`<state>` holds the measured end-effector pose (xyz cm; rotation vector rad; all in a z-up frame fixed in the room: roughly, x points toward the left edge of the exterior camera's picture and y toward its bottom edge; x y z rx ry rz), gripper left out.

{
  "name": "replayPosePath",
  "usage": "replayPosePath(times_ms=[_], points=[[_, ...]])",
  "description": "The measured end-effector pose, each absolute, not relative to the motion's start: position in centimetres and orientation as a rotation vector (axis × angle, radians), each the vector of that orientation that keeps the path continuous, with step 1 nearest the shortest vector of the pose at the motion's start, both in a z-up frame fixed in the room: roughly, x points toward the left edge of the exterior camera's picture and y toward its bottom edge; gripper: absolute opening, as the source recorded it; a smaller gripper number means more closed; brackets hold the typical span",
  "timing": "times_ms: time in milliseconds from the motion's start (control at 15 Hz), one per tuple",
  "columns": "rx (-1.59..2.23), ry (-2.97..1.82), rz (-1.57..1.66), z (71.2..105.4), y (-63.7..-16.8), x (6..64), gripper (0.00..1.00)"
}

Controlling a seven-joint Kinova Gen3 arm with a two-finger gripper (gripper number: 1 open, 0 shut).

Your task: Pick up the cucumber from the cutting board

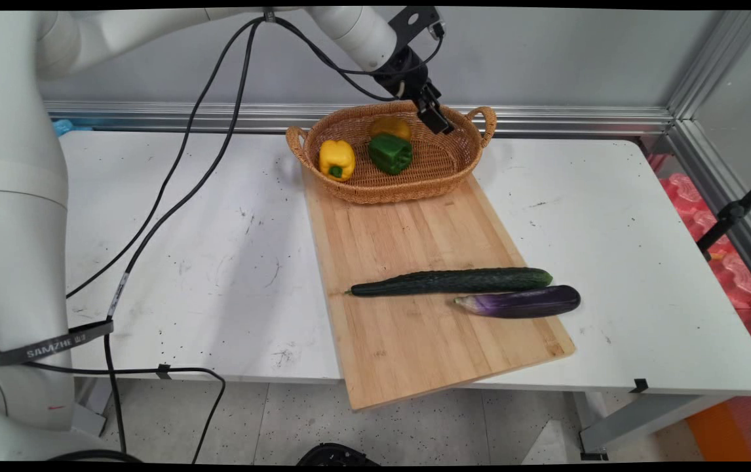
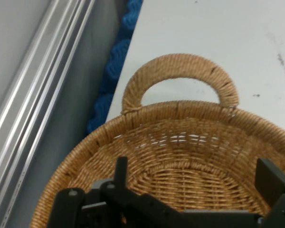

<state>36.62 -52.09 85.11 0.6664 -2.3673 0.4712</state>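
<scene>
My gripper [image 1: 434, 118] hangs over the right end of a woven basket [image 1: 457, 174], just above its inside. In the hand view the gripper [image 2: 197, 183] is open with nothing between its fingers [image 2: 120, 172], and below it lie the basket's wall [image 2: 180, 142] and its looped handle [image 2: 180, 64]. In the basket lie a yellow pepper [image 1: 337, 159], a green pepper [image 1: 390, 153] and an orange-yellow pepper [image 1: 390, 126] behind it. The peppers do not show in the hand view.
The basket rests on the far end of a wooden cutting board [image 1: 408, 341] that juts past the table's near edge. A cucumber [image 1: 454, 281] and a purple eggplant [image 1: 519, 302] lie across the board. Black cables [image 1: 172, 190] hang over the table's left half.
</scene>
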Motion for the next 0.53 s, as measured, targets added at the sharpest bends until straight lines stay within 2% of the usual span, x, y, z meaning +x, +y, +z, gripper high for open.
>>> replayPosePath(times_ms=[533], points=[[0.693,-2.385,0.396,89.4,-48.2,34.1,1.0]])
